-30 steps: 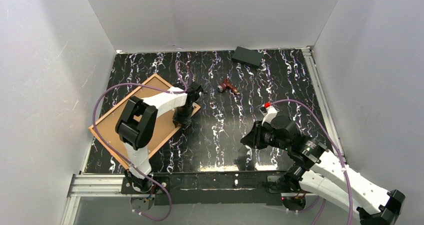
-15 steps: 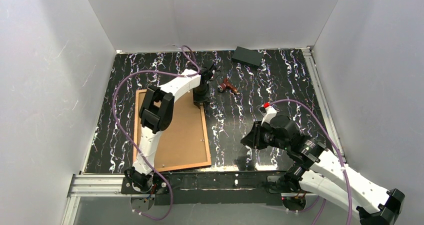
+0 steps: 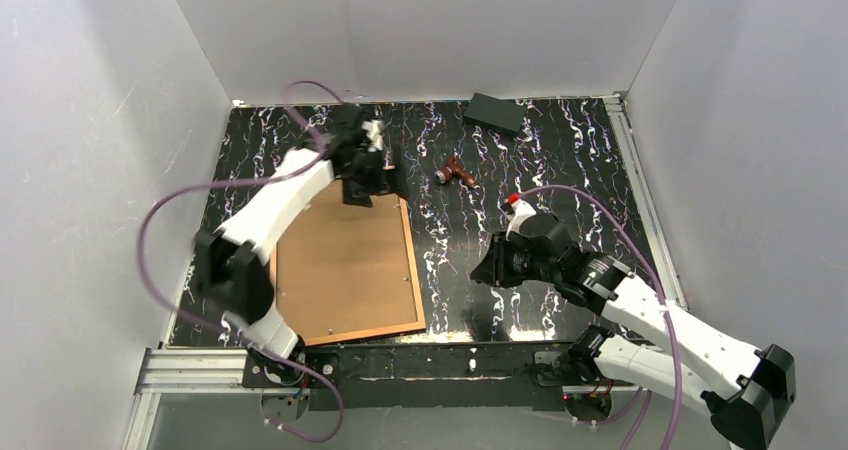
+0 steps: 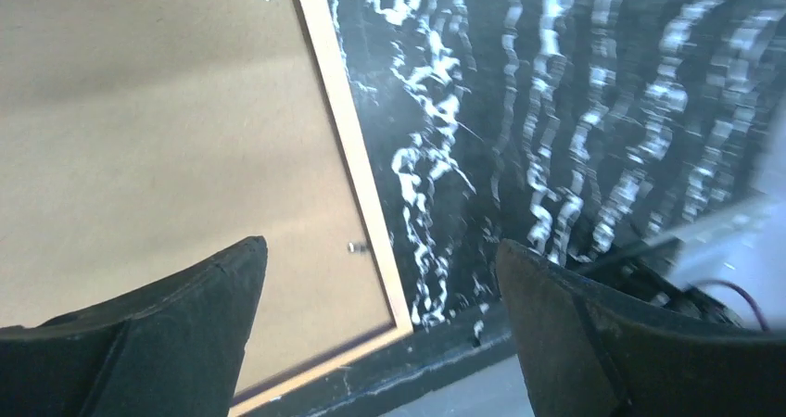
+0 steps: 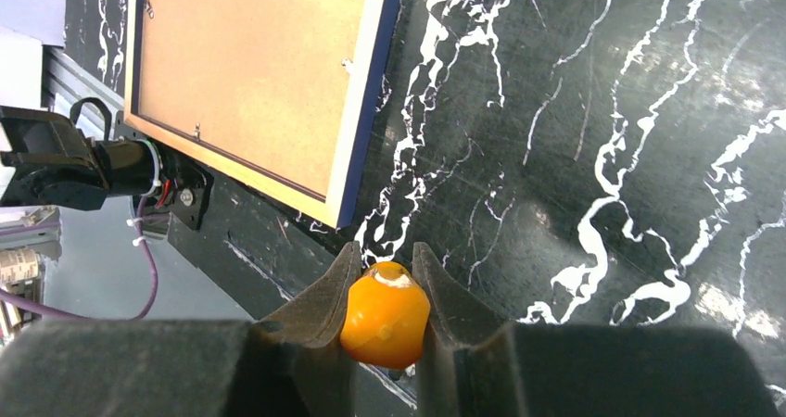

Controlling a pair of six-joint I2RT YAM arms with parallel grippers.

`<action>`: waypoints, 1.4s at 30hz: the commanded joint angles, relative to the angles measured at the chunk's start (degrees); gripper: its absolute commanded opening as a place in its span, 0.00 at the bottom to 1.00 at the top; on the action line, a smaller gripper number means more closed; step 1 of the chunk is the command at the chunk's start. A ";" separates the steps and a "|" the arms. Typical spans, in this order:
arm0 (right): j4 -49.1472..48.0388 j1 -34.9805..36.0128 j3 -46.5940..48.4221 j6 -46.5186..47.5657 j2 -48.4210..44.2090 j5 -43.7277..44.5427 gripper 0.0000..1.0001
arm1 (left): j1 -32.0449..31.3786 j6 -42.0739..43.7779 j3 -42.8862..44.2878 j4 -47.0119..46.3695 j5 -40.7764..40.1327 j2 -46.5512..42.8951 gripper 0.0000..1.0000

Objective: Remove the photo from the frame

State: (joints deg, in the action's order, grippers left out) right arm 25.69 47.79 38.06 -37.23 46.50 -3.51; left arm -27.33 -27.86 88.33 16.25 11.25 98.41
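The frame [image 3: 413, 270] lies face down at the left of the table, its thin pale-wood edge [image 5: 371, 93] round the photo's plain brown board back [image 3: 345, 265] [image 5: 250, 65]. The picture side is hidden. My left gripper [image 3: 365, 175] hangs over the frame's far right corner, open and holding nothing; in its wrist view the jaws [image 4: 380, 248] stand wide apart above the pale frame edge [image 4: 348, 148] and the board [image 4: 167, 111]. My right gripper [image 3: 490, 268] hovers right of the frame, shut [image 5: 386, 250] on a small orange rounded piece [image 5: 385, 315].
A black block [image 3: 495, 113] lies at the far wall. A small reddish-brown tool [image 3: 456, 173] lies on the marbled tabletop, right of my left gripper. White walls enclose three sides. A metal rail [image 3: 200, 365] runs along the near edge.
My left arm turned the frame from a slant to square with the table edge, then let go, opened wide and drew back over the far corner. My right arm shifted slightly left.
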 commanded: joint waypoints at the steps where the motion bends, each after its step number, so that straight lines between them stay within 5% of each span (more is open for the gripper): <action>1: -8.30 0.11 3.21 0.06 4.22 -3.66 0.01 | 5.11 3.23 -12.29 -1.28 12.22 -19.77 0.98; 5: -13.96 0.35 5.51 -0.29 9.98 -9.17 0.01 | 6.26 3.52 -30.12 -12.37 19.89 -38.79 0.98; 11: -27.13 1.12 7.19 -2.89 18.94 -18.88 0.01 | 6.41 3.09 -38.85 -15.28 26.97 -52.13 0.98; 16: -35.61 1.85 8.93 -6.67 26.42 -25.63 0.01 | 5.84 1.09 -39.62 -13.23 32.24 -51.43 0.98; 27: -41.72 1.87 9.03 -10.90 29.75 -31.75 0.01 | -2.01 10.81 -37.14 -2.56 28.95 -44.80 0.94; 37: -48.37 2.00 7.63 -15.50 30.84 -37.77 0.01 | -4.22 11.57 -39.46 -5.89 32.08 -43.87 0.88; 42: -55.52 2.05 5.51 -20.49 31.59 -37.15 0.01 | -5.22 4.59 -41.66 -15.12 35.06 -42.09 0.76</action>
State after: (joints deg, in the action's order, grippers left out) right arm -20.84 49.54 44.36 -53.30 77.21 -39.44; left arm -31.53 -18.70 48.53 5.80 41.36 54.96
